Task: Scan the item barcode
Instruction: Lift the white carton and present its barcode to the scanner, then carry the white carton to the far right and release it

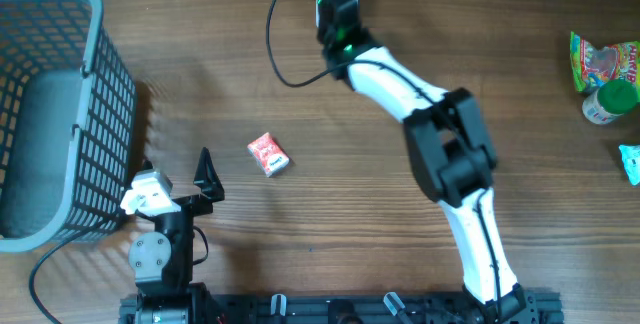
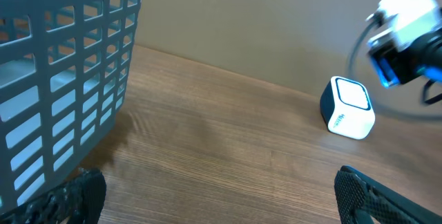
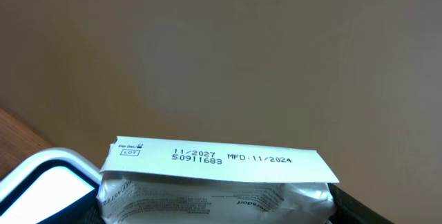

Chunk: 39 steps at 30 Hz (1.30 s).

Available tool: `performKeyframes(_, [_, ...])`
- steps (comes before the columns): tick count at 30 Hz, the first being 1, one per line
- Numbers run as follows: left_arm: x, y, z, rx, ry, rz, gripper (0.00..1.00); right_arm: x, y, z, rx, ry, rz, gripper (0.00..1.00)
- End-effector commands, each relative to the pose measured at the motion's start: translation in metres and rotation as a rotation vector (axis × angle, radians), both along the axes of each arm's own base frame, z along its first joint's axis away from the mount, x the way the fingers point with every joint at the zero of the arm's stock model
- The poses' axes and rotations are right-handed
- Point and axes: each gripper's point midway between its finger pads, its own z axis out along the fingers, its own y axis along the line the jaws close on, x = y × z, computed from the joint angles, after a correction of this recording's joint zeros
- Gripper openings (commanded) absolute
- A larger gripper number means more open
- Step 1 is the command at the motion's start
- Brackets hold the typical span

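The right gripper (image 3: 215,210) has its jaws partly closed on a white crinkled packet (image 3: 214,175), gripped at both sides, with the flat sealed edge facing the wrist camera (lot and date codes are printed along it, 11/2027 among them). The packet is held up close beside the white barcode scanner (image 3: 45,182) at the far edge of the wooden table (image 1: 400,214). The left gripper (image 2: 221,207) stands wide open and empty beside the grey mesh basket (image 1: 60,24). A small red packet (image 1: 268,154) lies near it.
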Motion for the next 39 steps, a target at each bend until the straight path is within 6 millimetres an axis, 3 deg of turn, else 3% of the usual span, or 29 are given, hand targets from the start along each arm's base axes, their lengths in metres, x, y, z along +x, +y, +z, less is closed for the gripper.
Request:
performKeyframes(1, [0.0, -0.003, -0.002, -0.006, 0.003, -0.014, 1.0, -0.004, 0.003, -0.036, -0.224, 0.052, -0.068, 0.63])
performKeyframes(4, [0.0, -0.003, -0.002, -0.006, 0.003, -0.014, 1.0, -0.009, 0.017, -0.052, -0.34, 0.078, -0.044, 0.63])
performKeyframes(11, [0.0, -0.003, -0.002, -0.007, 0.003, -0.014, 1.0, -0.012, 0.022, -0.035, -0.446, 0.019, -0.06, 0.63])
performKeyframes(22, [0.0, -0.003, -0.002, -0.006, 0.003, -0.014, 1.0, -0.023, 0.076, -0.046, -0.505, 0.012, 0.149, 0.63])
performKeyframes(33, [0.0, -0.003, -0.002, -0.006, 0.003, -0.014, 1.0, -0.022, 0.075, -0.059, -0.596, 0.062, 0.168, 0.63])
performKeyframes(39, [0.0, -0.003, -0.002, -0.006, 0.003, -0.014, 1.0, -0.023, 0.072, -0.025, -0.578, 0.003, 0.136, 0.63])
